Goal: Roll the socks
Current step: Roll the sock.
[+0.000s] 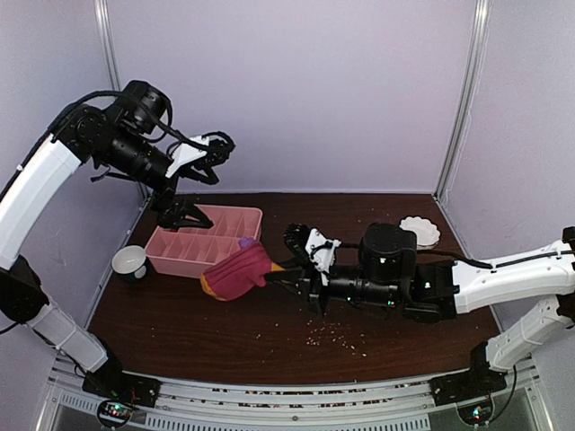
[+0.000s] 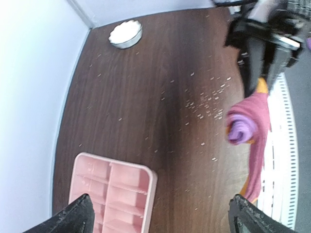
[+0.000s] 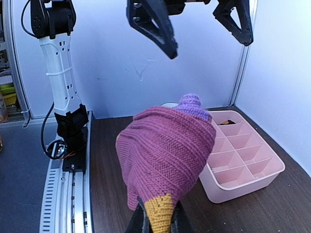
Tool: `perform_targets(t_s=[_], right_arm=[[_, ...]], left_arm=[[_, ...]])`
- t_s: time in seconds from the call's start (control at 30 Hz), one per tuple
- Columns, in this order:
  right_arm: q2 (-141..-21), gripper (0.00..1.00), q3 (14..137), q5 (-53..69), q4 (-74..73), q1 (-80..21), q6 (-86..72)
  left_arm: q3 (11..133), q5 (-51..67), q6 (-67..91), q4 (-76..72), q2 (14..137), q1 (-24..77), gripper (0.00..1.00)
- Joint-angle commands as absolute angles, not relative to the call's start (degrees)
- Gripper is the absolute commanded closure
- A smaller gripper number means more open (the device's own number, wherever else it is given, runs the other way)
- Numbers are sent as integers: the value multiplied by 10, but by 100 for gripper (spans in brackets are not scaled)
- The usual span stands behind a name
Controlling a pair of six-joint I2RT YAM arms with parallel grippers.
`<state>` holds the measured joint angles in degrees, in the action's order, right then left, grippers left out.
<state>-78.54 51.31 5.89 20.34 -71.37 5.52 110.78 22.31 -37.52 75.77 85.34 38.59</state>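
My right tool [image 3: 158, 219] is closed to a narrow pinch on the orange end of the socks [image 3: 165, 155]. The bundle extends straight ahead of the tool. Seen from overhead, its long axis runs from the tool [image 1: 280, 269] leftward across the table [image 1: 180, 323], with an orange edge farthest out and the purple tip sticking out at the side, just beside the near right corner of the tray [image 1: 243, 215]. The socks [image 1: 238, 272] are held clear of the table. My left tool [image 1: 199, 180] is raised high above the tray with its jaws spread wide and holding nothing, well apart from the socks. The right arm is therefore the nearer one, and any further rolling would, in my judgement, need the left brought down to the free purple tip. Containers: the tray cells in view appear empty, save one far cell with something dark I cannot identify. A cup [image 1: 132, 262] stands left of the tray and a white dish [image 1: 420, 231] sits at far right; the contents of both are not visible.
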Motion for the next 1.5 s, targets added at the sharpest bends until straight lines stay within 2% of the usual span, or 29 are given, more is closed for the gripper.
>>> perform_targets(t_s=[0.0, 0.07, 0.2, 0.33, 0.53, 0.87, 1.03, 1.07, 1.1, 1.2, 1.23, 1.3, 1.47], right_arm=[[-790, 100, 532, 183, 211, -669, -31], [-797, 100, 546, 228, 191, -654, -60], [-809, 100, 562, 321, 184, -627, -112], [-821, 100, 580, 395, 203, -619, -148], [-857, 100, 622, 488, 226, -615, -214], [-875, 100, 649, 494, 223, -615, -235], [-872, 100, 658, 470, 159, -614, -195], [-870, 100, 659, 467, 155, -615, -193], [-870, 100, 659, 467, 156, -615, -196], [-875, 100, 662, 474, 167, -615, -214], [-878, 100, 664, 478, 173, -614, -222], [-883, 100, 665, 479, 189, -615, -240], [-890, 100, 669, 476, 211, -615, -258]], left_arm=[[1104, 368, -418, 791, 853, 385, 2], [1087, 425, -443, 809, 849, 396, 2], [1063, 436, -457, 807, 860, 430, 2], [1092, 434, -453, 798, 887, 445, 2], [1121, 416, -492, 794, 897, 448, 19], [1074, 391, -540, 828, 877, 498, 32], [1066, 386, -529, 827, 869, 503, 26], [1062, 375, -524, 817, 867, 504, 27], [1056, 357, -514, 802, 865, 506, 31], [1041, 304, -497, 756, 855, 509, 61], [1041, 300, -498, 751, 853, 510, 64], [1046, 301, -506, 758, 856, 513, 64], [1033, 291, -530, 791, 863, 530, 51]])
